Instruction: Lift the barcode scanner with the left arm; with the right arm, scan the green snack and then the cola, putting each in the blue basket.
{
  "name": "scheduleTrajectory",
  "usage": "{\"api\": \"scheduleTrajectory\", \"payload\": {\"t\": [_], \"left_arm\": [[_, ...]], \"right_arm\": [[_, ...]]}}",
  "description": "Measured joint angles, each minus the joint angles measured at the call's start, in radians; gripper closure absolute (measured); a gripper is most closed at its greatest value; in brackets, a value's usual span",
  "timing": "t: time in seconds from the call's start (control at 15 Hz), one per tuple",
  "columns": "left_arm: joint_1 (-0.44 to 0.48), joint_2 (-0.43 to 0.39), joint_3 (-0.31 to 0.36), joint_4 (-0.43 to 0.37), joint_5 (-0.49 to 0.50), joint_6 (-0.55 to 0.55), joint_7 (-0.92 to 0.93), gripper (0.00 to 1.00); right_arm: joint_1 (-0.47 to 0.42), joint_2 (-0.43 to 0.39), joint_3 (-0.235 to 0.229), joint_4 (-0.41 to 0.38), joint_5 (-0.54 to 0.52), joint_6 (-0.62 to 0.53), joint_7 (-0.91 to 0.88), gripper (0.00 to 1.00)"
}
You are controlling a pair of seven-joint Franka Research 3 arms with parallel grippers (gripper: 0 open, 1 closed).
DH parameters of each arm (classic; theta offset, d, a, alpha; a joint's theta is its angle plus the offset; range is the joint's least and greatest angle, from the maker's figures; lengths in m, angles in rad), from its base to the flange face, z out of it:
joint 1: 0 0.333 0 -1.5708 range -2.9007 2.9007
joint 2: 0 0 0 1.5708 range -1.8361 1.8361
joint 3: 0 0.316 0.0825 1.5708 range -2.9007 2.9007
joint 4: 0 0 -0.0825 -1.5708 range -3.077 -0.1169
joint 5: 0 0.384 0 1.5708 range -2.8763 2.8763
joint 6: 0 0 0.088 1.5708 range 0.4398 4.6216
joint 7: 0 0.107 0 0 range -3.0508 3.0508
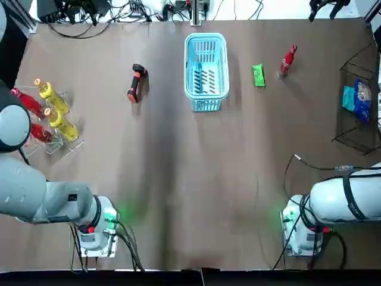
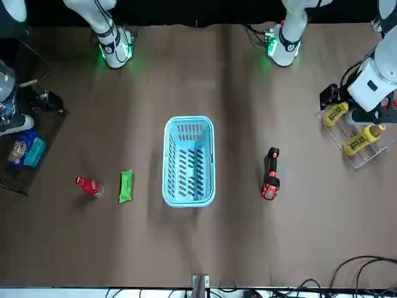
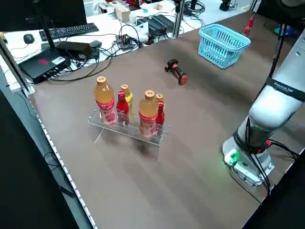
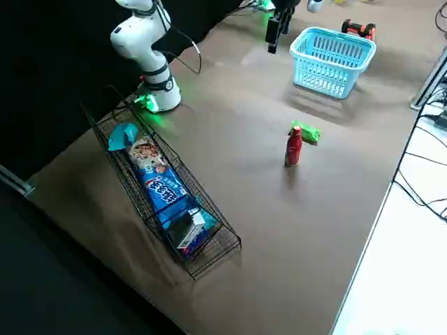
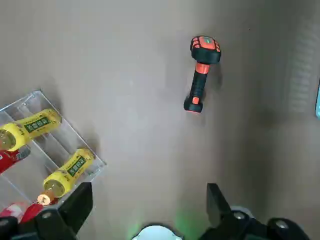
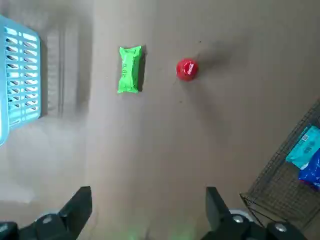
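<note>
The black and orange barcode scanner (image 1: 136, 83) (image 5: 200, 72) lies on its side on the brown table, left of the blue basket (image 1: 206, 37) (image 2: 189, 119). On the basket's other side lies the green snack (image 1: 258, 75) (image 6: 130, 69), with the red cola bottle (image 1: 288, 60) (image 6: 187, 69) standing upright beside it. My left gripper (image 5: 147, 205) hangs open high above the table, well short of the scanner, near the bottle rack. My right gripper (image 6: 146, 207) is also open and empty, high up and far back from the snack and cola.
A clear rack of yellow and red bottles (image 1: 50, 119) (image 5: 45, 145) stands at the table's left edge. A black wire basket with snack packs (image 1: 357, 107) (image 4: 164, 188) sits at the right edge. Cables run along the far edge (image 1: 107, 15).
</note>
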State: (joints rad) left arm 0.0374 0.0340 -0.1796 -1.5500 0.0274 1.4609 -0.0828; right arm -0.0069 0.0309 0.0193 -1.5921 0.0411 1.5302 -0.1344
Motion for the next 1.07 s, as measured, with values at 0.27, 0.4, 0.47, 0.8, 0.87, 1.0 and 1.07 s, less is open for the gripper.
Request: {"api": "scheduleTrajectory", "payload": {"t": [0.27,0.4,0.47,0.8,0.87,1.0,1.07], "left_arm": [[0.0,0.0,0.0,0.0,0.0,0.003,0.005,0.0],[0.0,0.008,0.0,-0.001,0.0,0.004,0.005,0.0],[0.0,0.019,0.0,-0.001,0.0,0.004,0.005,0.0],[0.017,0.146,0.002,-0.018,0.005,0.049,0.011,0.0],[0.017,0.183,0.002,-0.025,0.006,0.087,0.011,0.0],[0.016,0.277,0.001,-0.052,0.006,0.227,0.011,0.0],[0.015,0.294,0.001,-0.073,0.006,0.283,0.011,0.0]], "right_arm": [[-0.003,0.0,-0.001,0.0,0.0,0.012,0.0,0.0],[-0.003,0.0,-0.001,0.0,0.0,0.04,0.0,0.0],[-0.003,0.0,0.0,0.0,0.0,0.06,-0.002,0.0],[0.026,0.019,0.013,-0.013,0.0,0.138,-0.009,0.0],[0.037,0.034,0.014,-0.023,0.002,0.138,-0.009,0.0],[0.075,0.122,0.015,-0.043,0.002,0.143,-0.01,0.0],[0.081,0.157,0.015,-0.044,0.002,0.15,-0.01,0.0]]}}
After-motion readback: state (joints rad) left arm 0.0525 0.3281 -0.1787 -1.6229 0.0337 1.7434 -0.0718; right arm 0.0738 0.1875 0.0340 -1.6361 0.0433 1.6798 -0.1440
